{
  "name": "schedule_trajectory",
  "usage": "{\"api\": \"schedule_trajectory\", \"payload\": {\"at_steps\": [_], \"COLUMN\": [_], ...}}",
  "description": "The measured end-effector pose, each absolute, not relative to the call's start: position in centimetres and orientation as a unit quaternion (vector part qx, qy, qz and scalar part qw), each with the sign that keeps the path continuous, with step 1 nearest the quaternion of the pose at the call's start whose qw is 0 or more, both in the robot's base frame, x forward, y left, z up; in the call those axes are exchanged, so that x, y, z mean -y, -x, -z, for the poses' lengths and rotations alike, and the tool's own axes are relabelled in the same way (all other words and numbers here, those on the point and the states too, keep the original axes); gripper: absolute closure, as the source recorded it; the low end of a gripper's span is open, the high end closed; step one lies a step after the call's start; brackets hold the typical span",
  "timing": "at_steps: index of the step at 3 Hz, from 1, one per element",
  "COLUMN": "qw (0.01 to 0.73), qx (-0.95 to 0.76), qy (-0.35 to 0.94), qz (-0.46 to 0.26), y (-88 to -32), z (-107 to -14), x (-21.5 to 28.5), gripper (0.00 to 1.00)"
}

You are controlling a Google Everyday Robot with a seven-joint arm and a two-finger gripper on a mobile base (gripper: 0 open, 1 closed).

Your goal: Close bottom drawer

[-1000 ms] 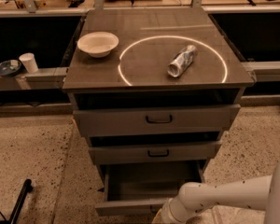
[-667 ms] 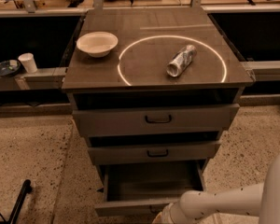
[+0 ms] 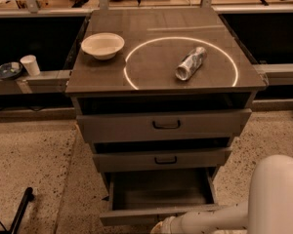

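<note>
The bottom drawer [image 3: 136, 215] is the lowest of three grey drawers in the cabinet. It stands pulled out, and its dark inside looks empty. Its handle is hidden behind my gripper. The middle drawer [image 3: 162, 159] and the top drawer [image 3: 163, 125] stick out slightly, each with a dark bar handle. My white arm [image 3: 219, 217] reaches in from the bottom right. My gripper [image 3: 158, 227] is at the picture's bottom edge, just in front of the bottom drawer's front near its middle, and is mostly cut off.
On the cabinet top [image 3: 107, 74] lie a white bowl [image 3: 102, 45] and a crumpled can [image 3: 190, 63] on its side inside a lit ring. A white cup [image 3: 30, 65] and a dish [image 3: 8, 70] sit on a ledge at left. A dark bar [image 3: 20, 211] lies on the speckled floor.
My arm has swung left and lower, so the gripper has gone down and slightly left, staying near the drawer's middle. The bottom drawer looks as far out as before.
</note>
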State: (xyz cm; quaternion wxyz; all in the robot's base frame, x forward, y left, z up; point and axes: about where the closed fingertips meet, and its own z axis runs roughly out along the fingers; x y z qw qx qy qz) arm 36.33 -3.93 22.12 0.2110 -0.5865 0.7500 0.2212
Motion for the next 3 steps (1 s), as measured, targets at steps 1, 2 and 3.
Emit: {"api": "schedule_trajectory", "payload": {"at_steps": [1, 2, 3], "qw": [0.236, 0.236, 0.255], "qx": [-0.747, -0.748, -0.736], "qy": [0.581, 0.580, 0.583], "qz": [-0.219, -0.219, -0.231], "y": [-37.29, -37.34, -37.31], "z": [-20.30, -20.04, -19.47], "x": [3.54, 3.52, 2.66], "gripper": [1.00, 1.00, 1.00]}}
